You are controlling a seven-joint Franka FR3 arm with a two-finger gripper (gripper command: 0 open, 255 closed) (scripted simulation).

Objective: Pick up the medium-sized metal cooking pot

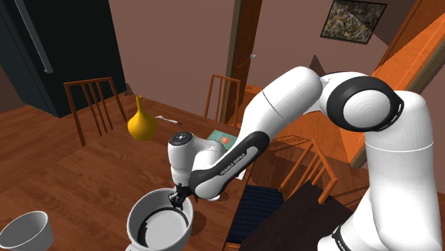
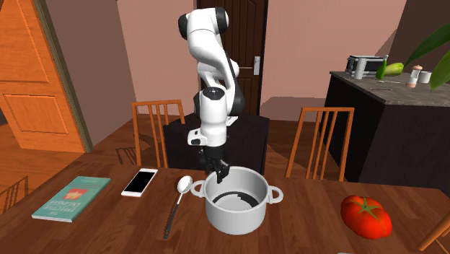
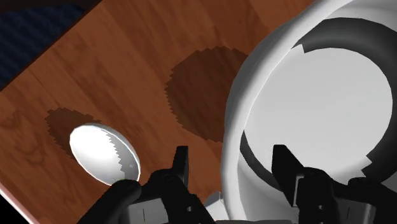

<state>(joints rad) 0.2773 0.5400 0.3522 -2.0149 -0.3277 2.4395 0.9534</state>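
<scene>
A plain grey cooking pot (image 2: 234, 209) with two side handles stands upright on the wooden table (image 2: 310, 231). In the shoulder view the pot (image 1: 158, 221) is near the lower edge, under the hand. My gripper (image 2: 218, 175) points down over the pot's rim on the side nearest the arm's stand. In the wrist view the gripper (image 3: 232, 156) straddles the wall of the pot (image 3: 318, 108): one finger is outside, the other inside. Gaps show between the fingers and the wall. The pot looks empty.
A spoon (image 2: 177, 202) lies just beside the pot, its bowl (image 3: 105, 153) near the outer finger. A phone (image 2: 140, 182), a book (image 2: 72, 197) and a tomato (image 2: 366, 215) lie on the table. A yellow vase (image 1: 142, 121) and a white bowl (image 1: 27, 232) stand farther off. Chairs line the table's edge.
</scene>
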